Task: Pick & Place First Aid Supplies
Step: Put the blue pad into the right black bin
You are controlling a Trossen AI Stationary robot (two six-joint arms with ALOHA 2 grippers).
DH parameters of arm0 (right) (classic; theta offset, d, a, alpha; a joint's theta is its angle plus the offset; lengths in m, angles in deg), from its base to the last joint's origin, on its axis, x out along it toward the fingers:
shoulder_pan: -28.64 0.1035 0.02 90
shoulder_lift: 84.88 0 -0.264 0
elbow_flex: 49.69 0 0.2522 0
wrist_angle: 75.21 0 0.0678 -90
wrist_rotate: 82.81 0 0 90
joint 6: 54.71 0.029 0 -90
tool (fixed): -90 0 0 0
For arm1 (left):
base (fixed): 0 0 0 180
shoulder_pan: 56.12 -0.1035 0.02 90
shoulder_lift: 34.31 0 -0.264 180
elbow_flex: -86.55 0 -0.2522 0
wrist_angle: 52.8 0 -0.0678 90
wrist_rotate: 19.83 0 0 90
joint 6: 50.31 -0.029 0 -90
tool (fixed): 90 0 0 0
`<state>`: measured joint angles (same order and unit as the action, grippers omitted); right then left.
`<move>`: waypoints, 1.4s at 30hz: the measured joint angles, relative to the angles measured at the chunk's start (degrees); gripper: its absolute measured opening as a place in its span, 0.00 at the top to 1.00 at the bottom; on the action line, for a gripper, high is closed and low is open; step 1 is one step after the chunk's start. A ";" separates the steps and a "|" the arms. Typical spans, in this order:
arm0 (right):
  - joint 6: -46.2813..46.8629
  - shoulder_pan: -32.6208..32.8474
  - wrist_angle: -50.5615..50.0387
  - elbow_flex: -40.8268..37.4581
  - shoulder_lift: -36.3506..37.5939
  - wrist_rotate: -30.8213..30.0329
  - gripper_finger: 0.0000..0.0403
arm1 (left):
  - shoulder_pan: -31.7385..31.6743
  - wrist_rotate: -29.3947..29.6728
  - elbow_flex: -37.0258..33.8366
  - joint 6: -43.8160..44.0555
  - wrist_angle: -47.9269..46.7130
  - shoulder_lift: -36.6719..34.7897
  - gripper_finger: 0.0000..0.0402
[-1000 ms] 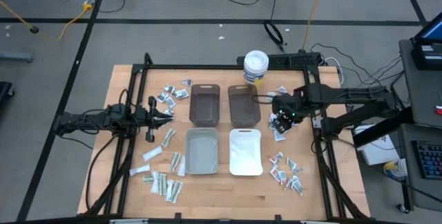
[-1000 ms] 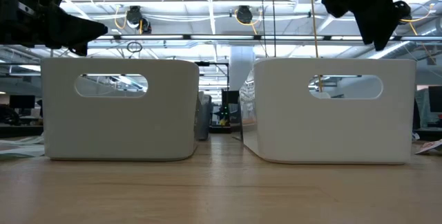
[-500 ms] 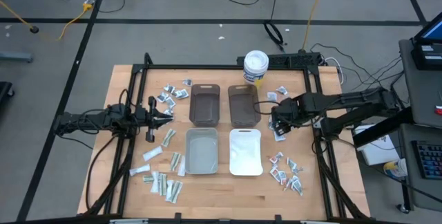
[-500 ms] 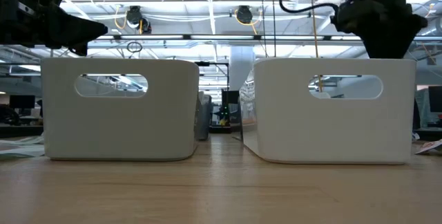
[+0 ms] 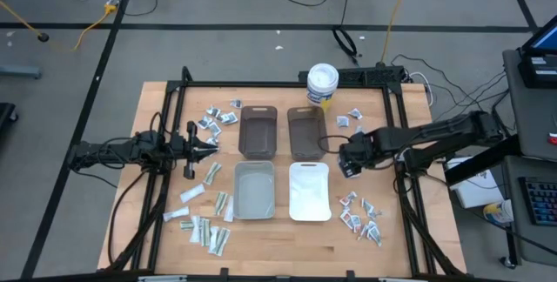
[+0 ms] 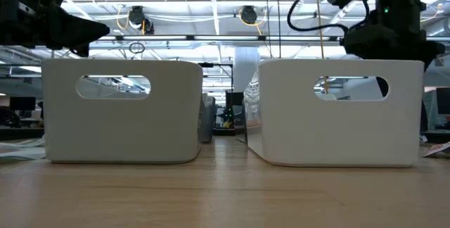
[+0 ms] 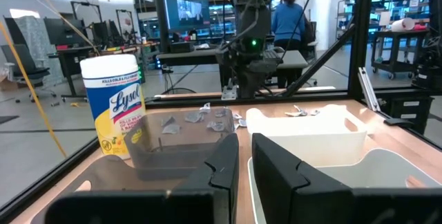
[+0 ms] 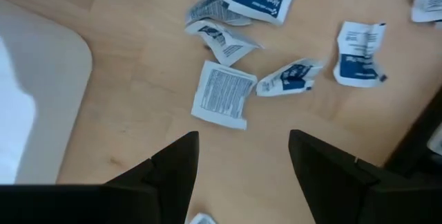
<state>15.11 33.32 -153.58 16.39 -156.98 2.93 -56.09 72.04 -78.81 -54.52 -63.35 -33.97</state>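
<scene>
Right gripper [image 5: 346,162] hung spread at centre-right beside small flat sealed white packets [image 8: 222,94]; left gripper [image 5: 202,147] waited, pinched shut.

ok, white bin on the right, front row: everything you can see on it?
The white bin is rectangular with rounded corners, looks like matte plastic, and stands upright on the wooden table. An oval handle slot is cut in its end wall. From above it shows no packets inside. It sits beside the grey bin, apart from it, in front of a brown bin. The right gripper hangs open just past its right back corner.
</scene>
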 joint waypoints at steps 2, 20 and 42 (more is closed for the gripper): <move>-0.04 -0.01 1.93 -1.80 0.00 0.02 0.44 | 0.00 0.00 -0.02 0.00 0.00 0.00 0.88; -0.11 -0.06 15.83 -10.50 -3.47 1.65 0.44 | 0.00 0.00 0.01 0.00 0.01 0.02 0.88; 0.19 -0.06 23.82 -15.31 -5.51 2.81 0.48 | -0.01 0.00 -0.01 0.00 0.00 0.02 0.88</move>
<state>15.30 33.27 -129.77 1.09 -162.49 5.73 -56.10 72.04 -78.82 -54.52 -63.35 -33.95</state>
